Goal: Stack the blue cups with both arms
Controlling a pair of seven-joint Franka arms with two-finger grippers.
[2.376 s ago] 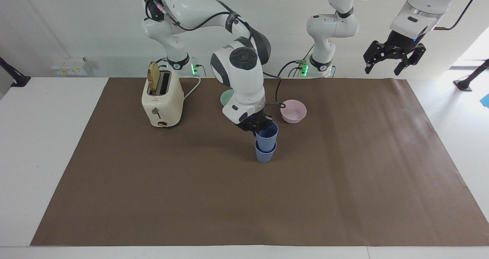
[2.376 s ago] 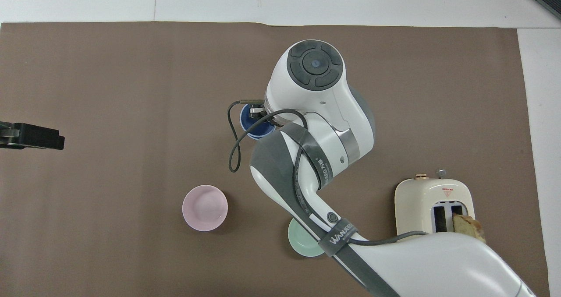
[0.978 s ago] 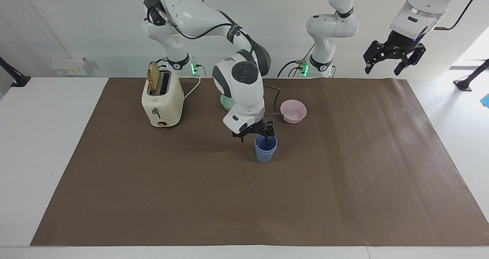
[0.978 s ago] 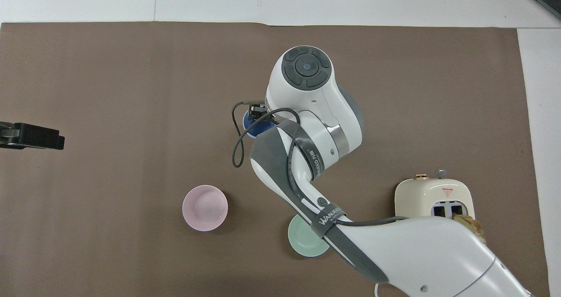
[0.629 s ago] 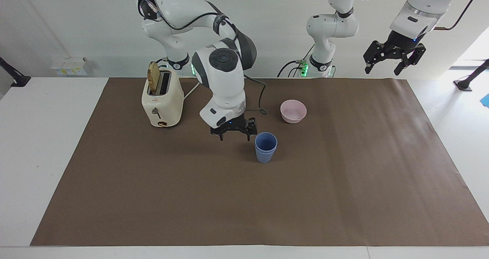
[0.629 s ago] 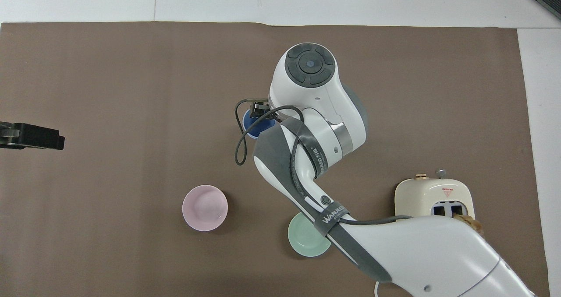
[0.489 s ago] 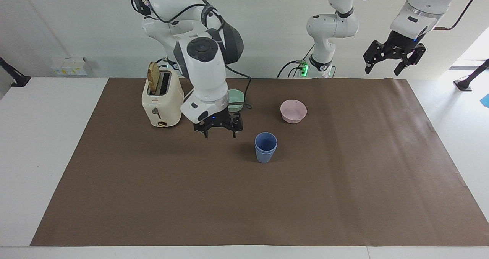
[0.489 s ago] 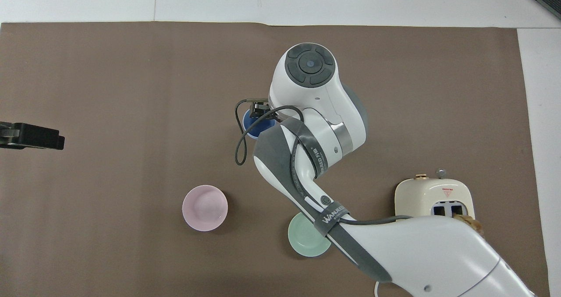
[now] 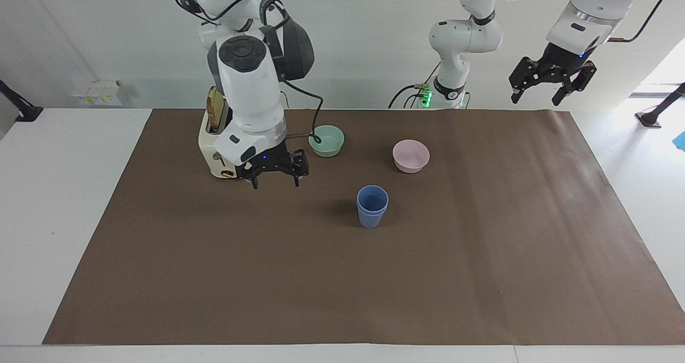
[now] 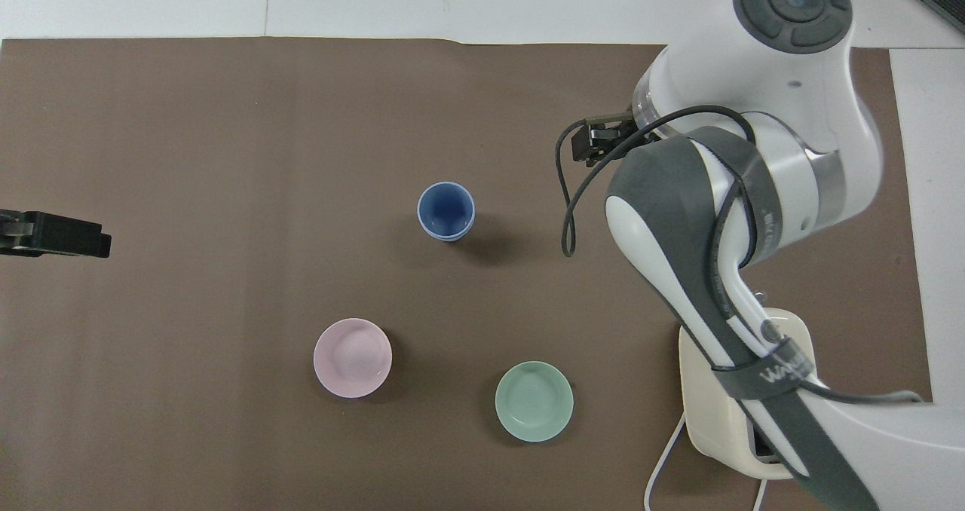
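The two blue cups (image 9: pixel 372 206) stand nested, one in the other, upright on the brown mat near its middle; they also show in the overhead view (image 10: pixel 446 210). My right gripper (image 9: pixel 276 183) is open and empty, raised over the mat next to the toaster, well apart from the cups; part of it shows in the overhead view (image 10: pixel 595 142). My left gripper (image 9: pixel 551 87) is open and empty, raised high over the mat's corner at the left arm's end, where the arm waits; it shows at the overhead view's edge (image 10: pixel 53 234).
A cream toaster (image 9: pixel 222 154) with a slice of bread (image 9: pixel 215 114) stands toward the right arm's end, partly covered by the right arm. A teal-green bowl (image 9: pixel 326 141) and a pink bowl (image 9: pixel 411 156) sit nearer to the robots than the cups.
My right gripper lowered the upper cup into the lower one, let go, and moved away toward the toaster. The left arm has not moved.
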